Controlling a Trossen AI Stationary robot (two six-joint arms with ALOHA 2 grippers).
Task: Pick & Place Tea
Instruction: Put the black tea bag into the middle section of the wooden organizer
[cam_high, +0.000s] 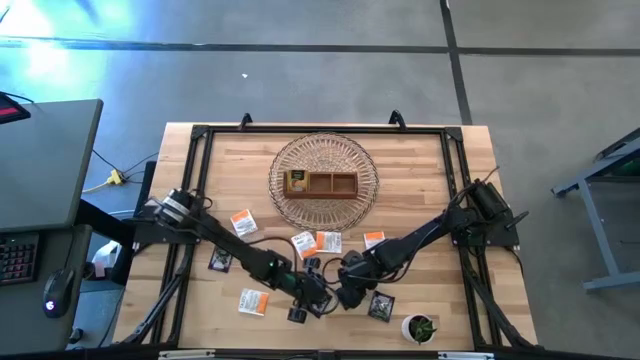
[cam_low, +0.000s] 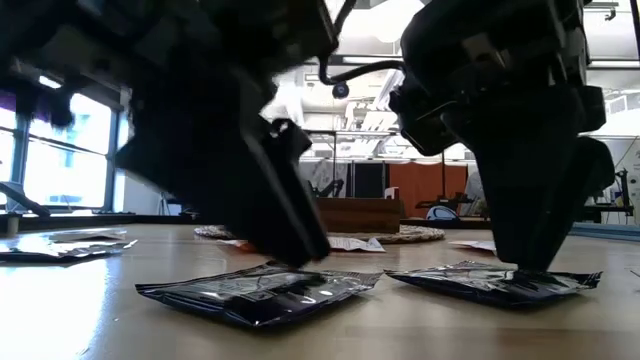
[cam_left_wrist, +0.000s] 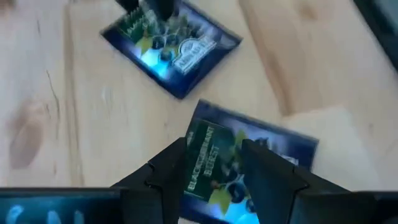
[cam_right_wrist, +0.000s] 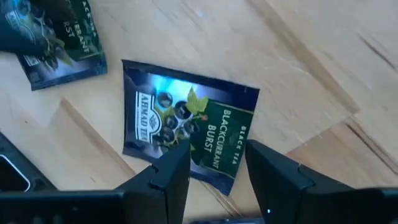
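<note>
Robotics lab, framed wooden table on grey floor, neighbouring desk with keyboard, mouse

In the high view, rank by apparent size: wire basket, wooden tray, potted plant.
1. Wire basket, clearly largest.
2. Wooden tray, lying inside the basket.
3. Potted plant, smallest, at the table's near edge.

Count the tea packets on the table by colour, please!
Orange-white packets: 5
Black packets: 2 in the open; the arms may hide more
Yellow packets: 1, in the tray
Total: 8 in plain sight from above
</note>
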